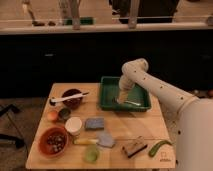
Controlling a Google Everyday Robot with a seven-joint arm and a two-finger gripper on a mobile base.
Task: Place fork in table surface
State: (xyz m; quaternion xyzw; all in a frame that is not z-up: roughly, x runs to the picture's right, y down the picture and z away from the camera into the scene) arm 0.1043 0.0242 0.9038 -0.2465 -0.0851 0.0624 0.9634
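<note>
The green tray [107, 100] sits at the back right of the light wooden table surface [150, 125]. A slim silver fork [133, 103] lies on the tray's floor near its front edge. My white arm comes in from the right and bends down into the tray. My gripper [121, 98] hangs low inside it, just left of the fork, and looks open with nothing in it.
On the left stand a dark bowl [71, 99] with a white-handled utensil across it, an orange fruit [52, 115], a white cup [74, 125] and an orange bowl [53, 141]. Sponges [94, 123], a yellow-handled tool [85, 141], a brush [134, 147] and a green vegetable [159, 147] lie along the front.
</note>
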